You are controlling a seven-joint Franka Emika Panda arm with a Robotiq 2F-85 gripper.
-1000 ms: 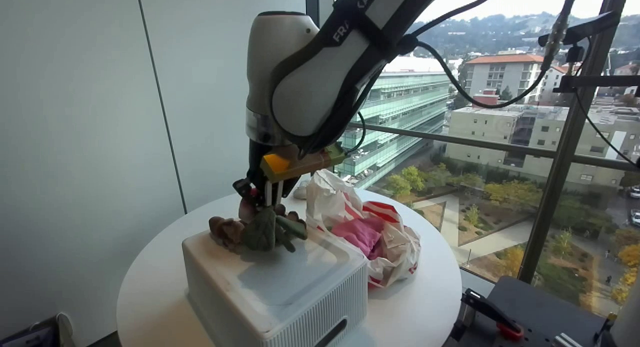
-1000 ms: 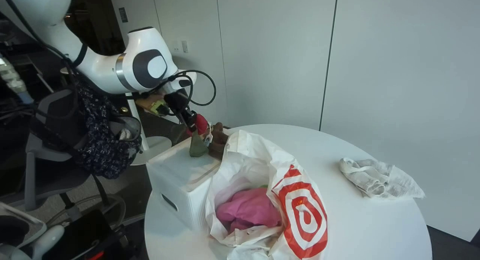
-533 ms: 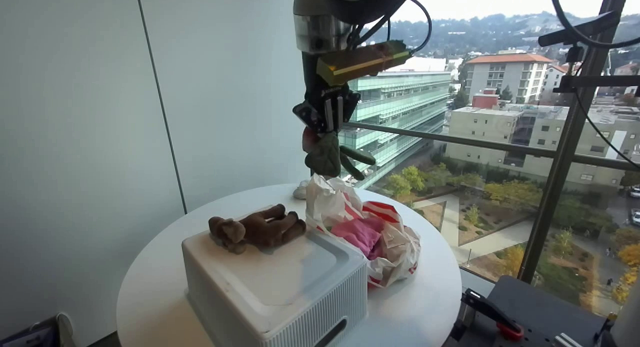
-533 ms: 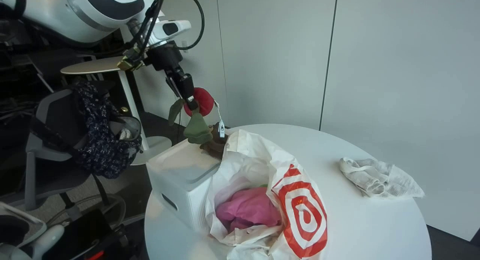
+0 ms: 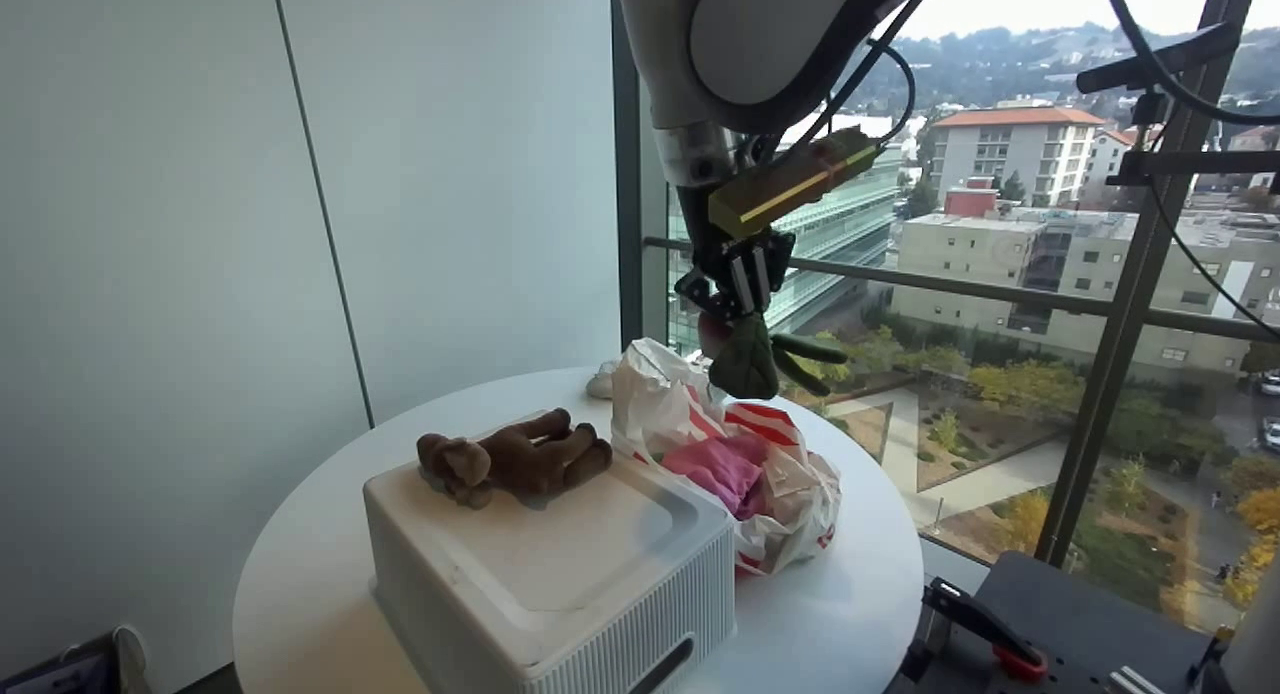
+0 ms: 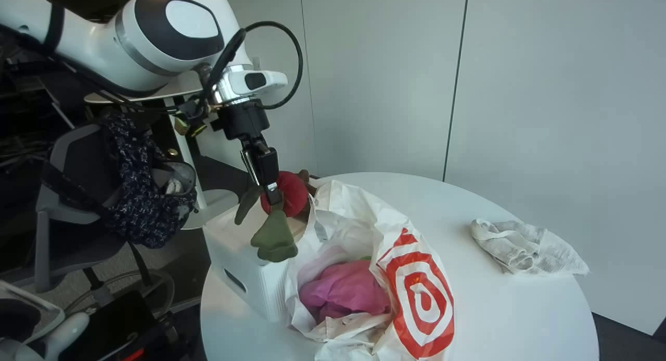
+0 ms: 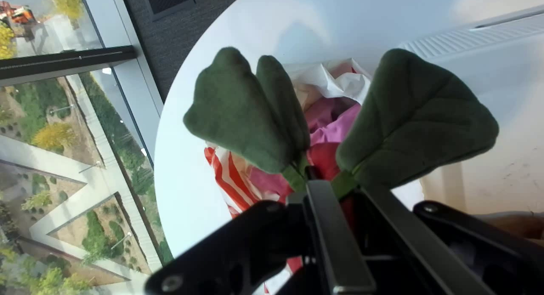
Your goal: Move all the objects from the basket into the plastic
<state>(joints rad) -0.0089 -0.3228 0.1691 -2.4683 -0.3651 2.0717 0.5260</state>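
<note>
A white plastic bag [image 6: 359,207] printed with red rings is sitting on a round white table [image 6: 499,314], its mouth gaping and a bright pink soft item [image 6: 346,288] showing inside. Raised near the bag's rim, the robot's hand [image 5: 755,309] is pointing downward and grasping a plush toy [image 6: 293,194] that has a round red body and large green leaves [image 7: 418,120]. The fingers [image 7: 338,244] are pinching it where the leaves are joining the red part, and the leaves are fanning out around the fingertips. In the wrist view the toy is partly covering the bag and the pink item; whether it is hanging directly over the bag's mouth, I cannot tell.

Just beside the bag, a white ribbed basket [image 5: 590,559] is standing with a flat face upward. A brown plush animal [image 5: 525,459] is lying on that face, near the bag; in an exterior view, it is partly hiding behind the red toy and the bag's rim. Well apart from the bag, a crumpled whitish cloth [image 6: 525,249] is resting on the table. Beyond the bag, in an exterior view, a large window [image 5: 980,424] is looking out on buildings and trees.
</note>
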